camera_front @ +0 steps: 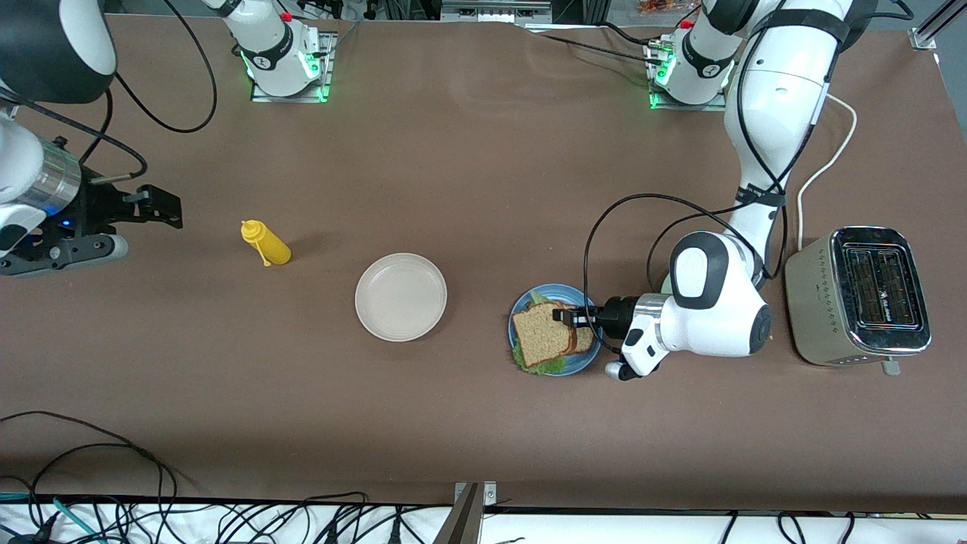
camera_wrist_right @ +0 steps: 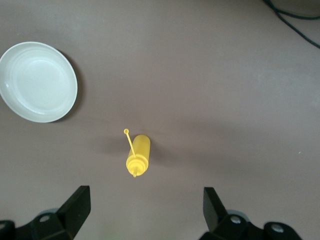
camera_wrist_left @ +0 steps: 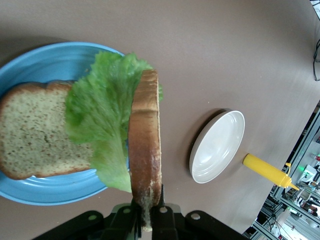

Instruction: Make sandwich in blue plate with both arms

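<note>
Front view: blue plate point(camera_front: 588, 361) on the brown table point(camera_front: 483, 423), toward the left arm's end, just under the gripper of the left arm point(camera_front: 714, 306). On the plate: a bottom bread slice point(camera_wrist_left: 35, 132) lying flat, a ruffled lettuce leaf point(camera_wrist_left: 100, 125) draped over it, and a top bread slice point(camera_front: 542, 332) above both. In the left wrist view, top slice seen edge-on, tilted up off the lettuce rather than lying flat, one crust edge pinched between the fingers of the left gripper point(camera_wrist_left: 146, 212). Left gripper clamped tight on that crust, low over the plate's edge toward the left arm's end.

Outward from the plate: an off-white plate point(camera_front: 400, 297) near the table's middle, well apart from the blue one, toward the right arm's end. Farther that way, a yellow squeeze bottle point(camera_front: 266, 243) standing upright, its cap strap sticking out. A silver toaster point(camera_front: 857, 295) at the left arm's end of the table, both slots facing up, a white cord trailing from it toward the bases.

Right gripper point(camera_front: 162, 208) up over bare table at the right arm's end, waiting, fingers spread wide with nothing between them; in the right wrist view, bottle and off-white plate visible below and ahead of the two black fingertips point(camera_wrist_right: 77, 205).

Loose black cables point(camera_front: 91, 483) along the table edge nearest the front camera.
</note>
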You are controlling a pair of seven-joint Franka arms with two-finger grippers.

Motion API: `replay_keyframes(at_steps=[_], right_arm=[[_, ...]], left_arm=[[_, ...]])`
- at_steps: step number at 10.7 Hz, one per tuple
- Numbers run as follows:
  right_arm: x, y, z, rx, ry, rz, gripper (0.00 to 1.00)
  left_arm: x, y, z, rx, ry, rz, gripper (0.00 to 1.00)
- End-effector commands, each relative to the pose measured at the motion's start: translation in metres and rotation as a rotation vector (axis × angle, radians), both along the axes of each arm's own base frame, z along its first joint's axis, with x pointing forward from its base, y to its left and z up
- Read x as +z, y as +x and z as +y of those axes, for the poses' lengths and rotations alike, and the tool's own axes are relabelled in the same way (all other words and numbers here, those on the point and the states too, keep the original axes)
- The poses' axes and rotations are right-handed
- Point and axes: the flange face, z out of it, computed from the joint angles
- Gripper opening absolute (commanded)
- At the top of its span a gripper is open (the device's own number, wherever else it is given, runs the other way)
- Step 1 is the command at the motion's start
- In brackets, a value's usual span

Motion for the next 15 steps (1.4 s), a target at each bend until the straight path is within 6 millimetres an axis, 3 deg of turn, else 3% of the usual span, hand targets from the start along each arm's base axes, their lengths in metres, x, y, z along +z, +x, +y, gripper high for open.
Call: replay_keyframes(at_steps=[1, 2, 3, 8, 10, 13, 14, 15], right_arm=[[-0.006, -0.01, 0.021, -0.075, 0.006, -0.044, 1.0], [-0.004, -0.011, 0.022, -0.122, 0.033, -0.044, 1.0], [-0.003, -0.01, 0.017, -0.139, 0.048, -0.045, 1.0], [-0.006, -0.004, 0.015, -0.145, 0.053, -0.054, 1.0], [-0.004, -0.002, 0.0, -0.171, 0.048, -0.061, 1.0], [0.001, -0.002, -0.025, -0.231, 0.094, -0.061, 1.0], [0.001, -0.002, -0.044, -0.254, 0.131, -0.05, 1.0], [0.006, -0.005, -0.051, -0.264, 0.128, -0.055, 1.0]], left_arm=[[-0.002, 0.007, 0.02, 0.028, -0.008, 0.009, 0.25], [-0.004, 0.007, 0.022, 0.027, -0.008, 0.01, 0.71], [-0.007, 0.005, 0.023, 0.027, -0.006, 0.016, 1.0], [-0.017, 0.002, 0.033, 0.004, 0.051, 0.021, 1.0], [-0.028, -0.004, 0.037, 0.008, 0.057, 0.045, 1.0], [-0.025, 0.0, 0.051, 0.017, 0.063, 0.045, 1.0], [-0.016, -0.001, 0.053, 0.003, 0.069, 0.041, 1.0], [-0.001, 0.001, 0.06, -0.033, 0.131, 0.003, 1.0]])
